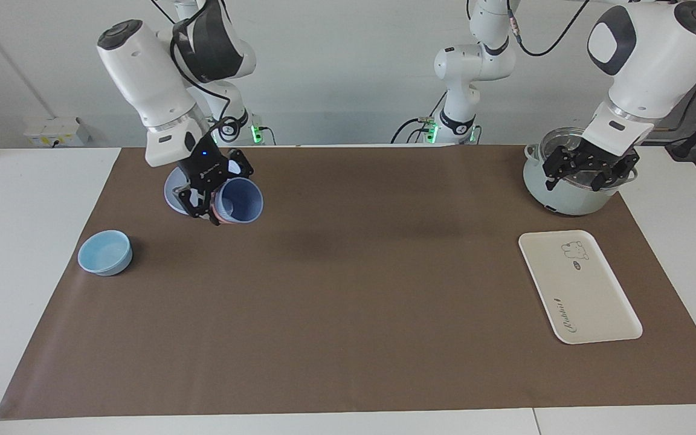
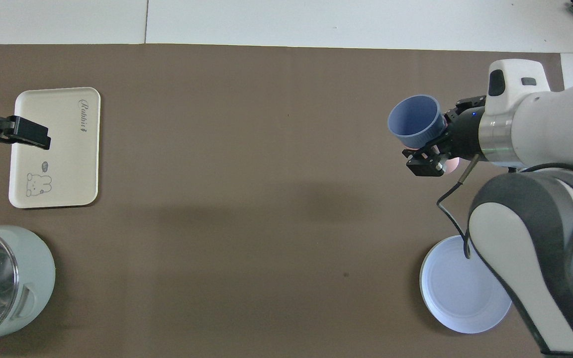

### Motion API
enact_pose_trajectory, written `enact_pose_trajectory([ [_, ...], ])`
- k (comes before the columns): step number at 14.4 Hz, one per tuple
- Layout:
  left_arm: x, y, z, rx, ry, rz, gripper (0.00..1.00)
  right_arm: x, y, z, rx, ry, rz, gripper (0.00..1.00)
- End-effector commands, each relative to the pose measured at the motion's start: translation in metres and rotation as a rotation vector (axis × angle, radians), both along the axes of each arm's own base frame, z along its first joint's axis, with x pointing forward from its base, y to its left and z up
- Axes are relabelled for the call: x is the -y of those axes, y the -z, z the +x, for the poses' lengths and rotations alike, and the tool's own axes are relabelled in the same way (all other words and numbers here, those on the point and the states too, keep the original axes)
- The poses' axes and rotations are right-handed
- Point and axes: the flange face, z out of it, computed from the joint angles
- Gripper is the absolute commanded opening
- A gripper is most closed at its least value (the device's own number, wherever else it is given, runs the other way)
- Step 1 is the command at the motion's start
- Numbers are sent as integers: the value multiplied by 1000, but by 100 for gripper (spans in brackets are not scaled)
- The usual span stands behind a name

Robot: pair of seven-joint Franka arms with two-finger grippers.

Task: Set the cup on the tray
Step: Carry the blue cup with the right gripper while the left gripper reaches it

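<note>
My right gripper (image 1: 215,202) is shut on the periwinkle-blue cup (image 1: 243,202) and holds it tilted in the air, over the mat beside the round plate. It also shows in the overhead view (image 2: 429,149) with the cup (image 2: 414,121). A bit of pink shows at the cup's base. The cream-white tray (image 1: 579,285) with the bear drawing lies flat at the left arm's end of the table; it also shows in the overhead view (image 2: 62,164). My left gripper (image 1: 589,167) waits open over the tray, away from the cup.
A round blue-lilac plate (image 2: 458,298) lies near the right arm's base, partly hidden by the arm. A shallow light-blue bowl (image 1: 105,252) sits at the right arm's end. A pale green pot (image 1: 556,192) with a glass lid stands nearer to the robots than the tray.
</note>
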Motion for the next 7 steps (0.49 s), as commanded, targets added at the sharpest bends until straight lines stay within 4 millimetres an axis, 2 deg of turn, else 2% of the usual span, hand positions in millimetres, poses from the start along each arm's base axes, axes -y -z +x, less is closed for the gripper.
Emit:
enact_pose_trajectory([
  [1, 0, -3, -10, -4, 10, 16, 100, -18, -7, 0, 2, -3, -46, 0],
  [3, 18, -7, -11, 17, -1, 4, 100, -34, -14, -1, 11, -24, -90, 0],
  [4, 43, 0, -15, -3, -1, -19, 100, -47, -17, -1, 1, -14, -95, 0],
  [7, 88, 16, -37, -39, -79, -273, 100, -83, -20, 5, -14, -4, -127, 0],
])
